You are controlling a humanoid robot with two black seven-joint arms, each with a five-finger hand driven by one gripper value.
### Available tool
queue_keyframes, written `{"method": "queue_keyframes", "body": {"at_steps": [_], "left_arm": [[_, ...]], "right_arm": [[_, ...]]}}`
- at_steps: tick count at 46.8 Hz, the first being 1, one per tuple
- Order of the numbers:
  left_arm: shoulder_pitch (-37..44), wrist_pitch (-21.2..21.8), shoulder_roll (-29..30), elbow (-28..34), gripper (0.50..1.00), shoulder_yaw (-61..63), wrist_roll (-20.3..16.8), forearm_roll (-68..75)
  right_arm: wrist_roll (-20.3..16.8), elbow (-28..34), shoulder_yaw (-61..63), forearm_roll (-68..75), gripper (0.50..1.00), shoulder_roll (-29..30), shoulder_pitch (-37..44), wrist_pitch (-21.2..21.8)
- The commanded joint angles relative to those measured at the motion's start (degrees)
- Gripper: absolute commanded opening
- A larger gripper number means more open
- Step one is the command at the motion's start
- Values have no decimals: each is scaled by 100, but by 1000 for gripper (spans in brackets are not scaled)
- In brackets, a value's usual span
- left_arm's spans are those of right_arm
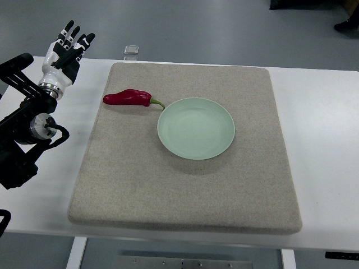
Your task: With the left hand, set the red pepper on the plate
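A big white table point(325, 140) fills most of the view. On top of it lies a wide, square mat of grey-brown felt point(185, 185), likely there to give things a soft place to sit so they do not slide.

Near the middle of the mat sits a round, shallow plate of pale green point(174, 143). Nothing is on it. It is where the pepper should go.

The robot's left arm point(25, 134), black with silver joints, comes in from the left edge and rests over the bare table beside the mat. At its end is the left hand point(64, 50), white and black, with its fingers point(71, 35) held out straight and a little apart. It holds nothing. It is well apart from the pepper, off past the mat's far left corner. The right arm does not show.

The long, shiny red pepper point(128, 98) lies on its side on the mat, just left of the plate. Its thin green stem point(156, 103) points at the plate and nearly touches the rim.

The task looks hardly begun. The hand likely has to reach over to the pepper first.
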Motion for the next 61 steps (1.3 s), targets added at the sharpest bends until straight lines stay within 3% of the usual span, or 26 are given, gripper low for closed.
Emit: {"method": "queue_keyframes", "body": {"at_steps": [1,61], "left_arm": [[0,-9,100,-68,994,11,0,1],[-9,-26,496,-393,994,609,0,334]], "right_arm": [[0,-8,0,0,932,0,0,0],[0,1,0,0,932,0,0,0]]}}
